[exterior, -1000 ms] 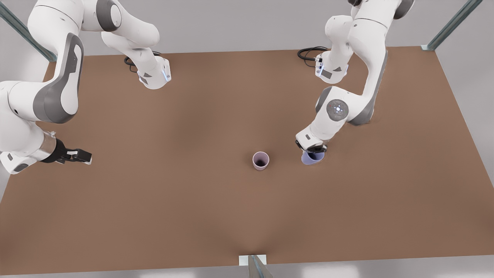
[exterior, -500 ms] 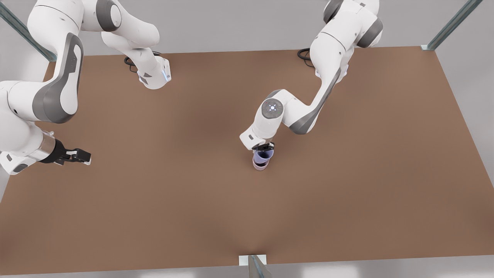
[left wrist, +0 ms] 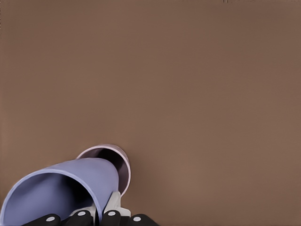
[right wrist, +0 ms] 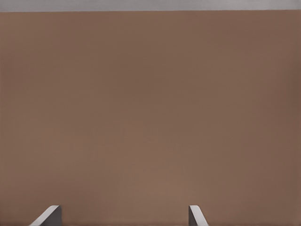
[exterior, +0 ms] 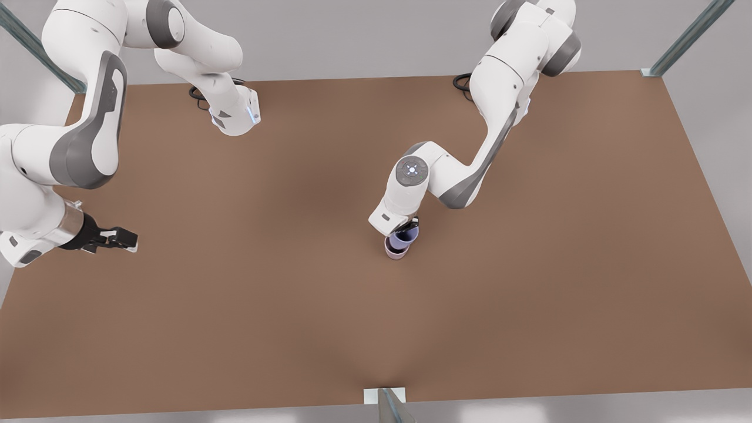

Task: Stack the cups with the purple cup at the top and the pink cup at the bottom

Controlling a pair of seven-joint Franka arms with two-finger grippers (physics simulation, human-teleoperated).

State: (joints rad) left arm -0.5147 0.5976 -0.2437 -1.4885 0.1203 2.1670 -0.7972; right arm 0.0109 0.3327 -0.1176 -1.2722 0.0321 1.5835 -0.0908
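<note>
Purple cup (left wrist: 61, 188), tilted, is clamped at its rim by the left gripper (exterior: 405, 226) directly over the pink cup (exterior: 397, 251) mid-table (exterior: 529, 305). Far aside, the right gripper (exterior: 120, 238) waits, fingers (right wrist: 49, 215) spread apart.

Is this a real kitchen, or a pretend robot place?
It looks like a pretend place, a computer-made robot test bench. A plain brown table stands in grey surroundings. The left gripper holds the purple cup over the pink cup. The right gripper waits open by the table's edge.
</note>
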